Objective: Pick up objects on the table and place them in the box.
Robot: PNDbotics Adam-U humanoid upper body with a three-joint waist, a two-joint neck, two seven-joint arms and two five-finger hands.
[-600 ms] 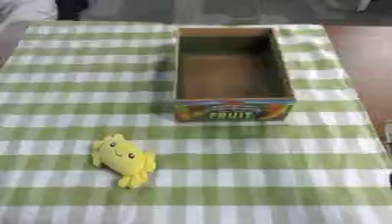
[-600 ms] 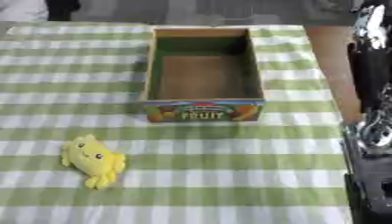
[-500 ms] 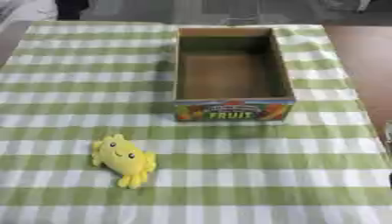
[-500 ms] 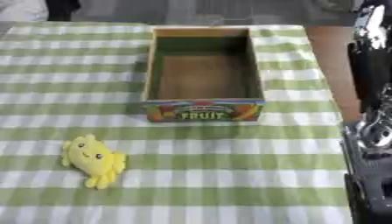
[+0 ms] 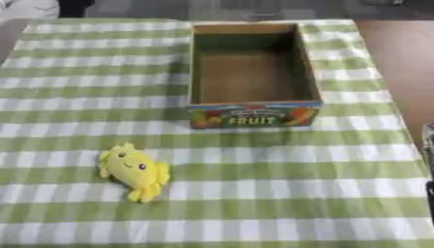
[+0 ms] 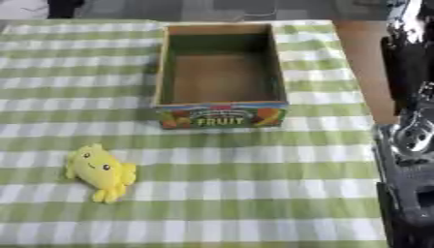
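Comparing with half second ago: nothing on the cloth moved. Yellow plush [image 5: 134, 169] lying on surface [image 5: 280, 193], box [image 5: 252, 72] empty, right arm [image 6: 411, 145] parked at edge; fingers' state cannot tell. Picking not begun.

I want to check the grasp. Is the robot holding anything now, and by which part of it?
Nothing is held. The yellow plush toy lies alone on the checked cloth, and the box is empty. Only the right arm shows, at the right edge; no hand is visible.

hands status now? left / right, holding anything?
Left hand: not in view.
Right arm: only its black and silver structure shows at the right edge; hand state cannot be told, nothing seen held.
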